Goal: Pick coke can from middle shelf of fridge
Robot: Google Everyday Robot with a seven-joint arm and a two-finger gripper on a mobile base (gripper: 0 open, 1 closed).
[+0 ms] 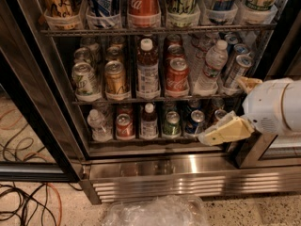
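Observation:
The fridge (155,171) stands open in front of me, with a stainless base and grille. The coke can (177,76), short and red with white script, stands at the front of the middle shelf (127,99), right of centre, between a juice bottle (147,69) and a water bottle (210,65). My gripper (225,109) is at the right, lower than the can and well to its right. It is open and empty. One tan finger (221,133) points left in front of the bottom shelf.
A gold-tan can (115,79) and a green-silver can (83,79) stand left on the middle shelf. A tall red Coca-Cola can (142,1) is on the rack above. Small cans and bottles fill the bottom rack (124,126). Crumpled plastic (155,211) and cables (23,201) lie on the floor.

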